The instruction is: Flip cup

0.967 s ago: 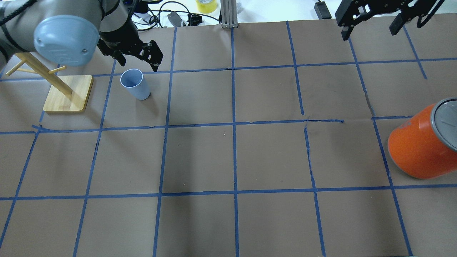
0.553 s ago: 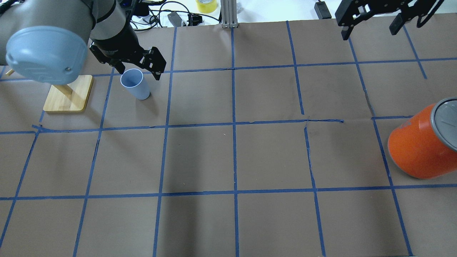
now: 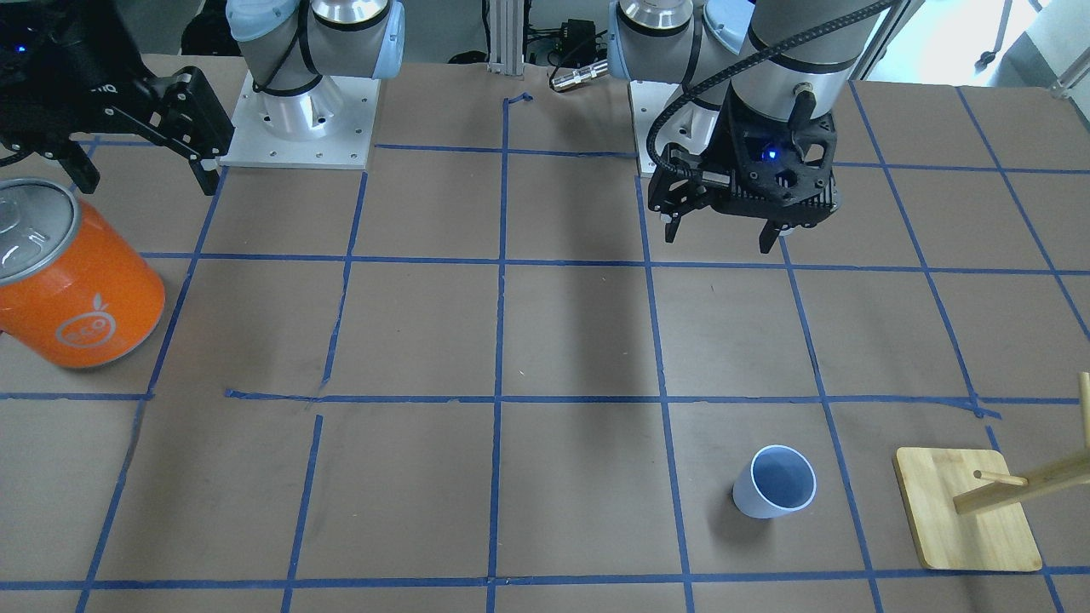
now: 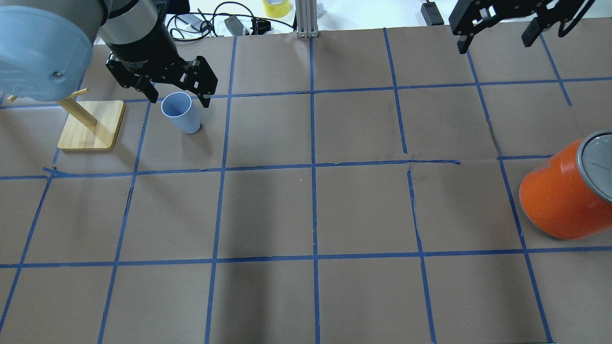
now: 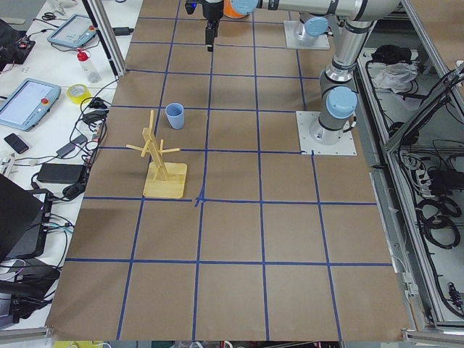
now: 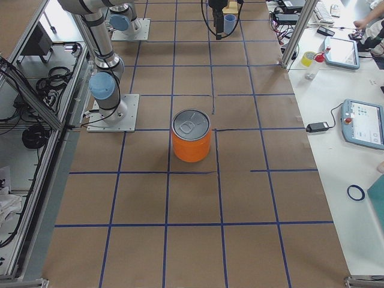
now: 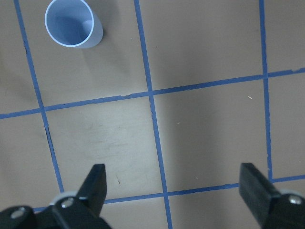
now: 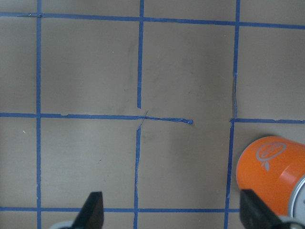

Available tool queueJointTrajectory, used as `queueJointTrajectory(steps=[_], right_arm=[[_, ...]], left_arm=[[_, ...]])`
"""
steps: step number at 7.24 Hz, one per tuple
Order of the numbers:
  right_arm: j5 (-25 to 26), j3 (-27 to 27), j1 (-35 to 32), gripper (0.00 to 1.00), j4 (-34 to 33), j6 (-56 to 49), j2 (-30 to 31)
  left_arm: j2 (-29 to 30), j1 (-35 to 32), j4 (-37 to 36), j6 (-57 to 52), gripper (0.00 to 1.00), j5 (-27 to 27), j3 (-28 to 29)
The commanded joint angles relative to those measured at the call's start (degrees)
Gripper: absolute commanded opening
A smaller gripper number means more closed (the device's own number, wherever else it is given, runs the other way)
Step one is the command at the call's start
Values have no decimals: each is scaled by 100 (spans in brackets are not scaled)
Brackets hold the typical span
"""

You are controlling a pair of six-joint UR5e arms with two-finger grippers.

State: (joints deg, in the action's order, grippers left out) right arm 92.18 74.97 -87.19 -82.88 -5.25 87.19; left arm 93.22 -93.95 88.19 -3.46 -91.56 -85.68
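The pale blue cup (image 4: 180, 112) stands upright, mouth up, on the brown paper at the far left; it also shows in the front view (image 3: 775, 481), the left side view (image 5: 174, 115) and the left wrist view (image 7: 73, 24). My left gripper (image 4: 179, 99) is open and empty. It hangs high above the table, and in the overhead view its fingers sit either side of the cup's rim. In the front view the left gripper (image 3: 719, 241) is well apart from the cup. My right gripper (image 4: 495, 45) is open and empty at the far right.
A big orange can (image 4: 564, 191) with a silver lid stands at the right edge, near the right gripper (image 3: 145, 180). A wooden peg stand (image 4: 91, 125) is just left of the cup. Cables and a yellow tape roll (image 4: 276, 7) lie beyond the far edge.
My left arm has swung and its gripper has turned and shifted a little left, up and farther away from the cup. The cup, the can and the right gripper have not moved.
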Motion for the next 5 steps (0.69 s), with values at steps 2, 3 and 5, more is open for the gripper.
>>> queueJointTrajectory(steps=[2,3,5], right_arm=[[2,0,0,100,0,-2,0],[2,0,0,100,0,7,0],[-6,0,0,100,0,-2,0]], left_arm=[[-49,-9,5,-6,100,24,-54],[-49,0,5,-32,100,-2,-63],[-76,0,-3,-41,100,-29,-80]])
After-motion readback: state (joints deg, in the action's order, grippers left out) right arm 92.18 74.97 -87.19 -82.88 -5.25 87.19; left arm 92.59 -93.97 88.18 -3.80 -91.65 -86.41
